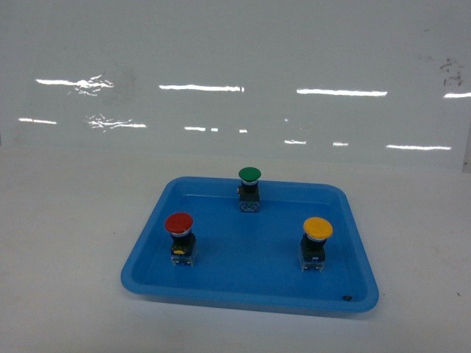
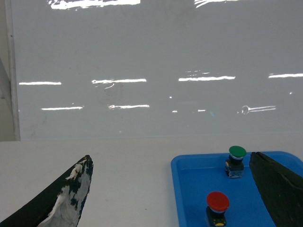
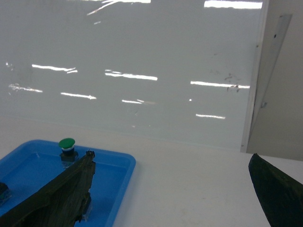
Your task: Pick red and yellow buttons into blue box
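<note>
Shallow blue tray (image 1: 147,276) on white bench (image 1: 66,243), holding red button (image 1: 179,237) front-left, yellow button (image 1: 316,243) front-right, green button (image 1: 249,188) rear; left gripper (image 2: 175,189) and right gripper (image 3: 170,189) jaws spread wide, empty.

Glossy white wall (image 1: 235,66) reflects striplights above white table (image 1: 66,243).
</note>
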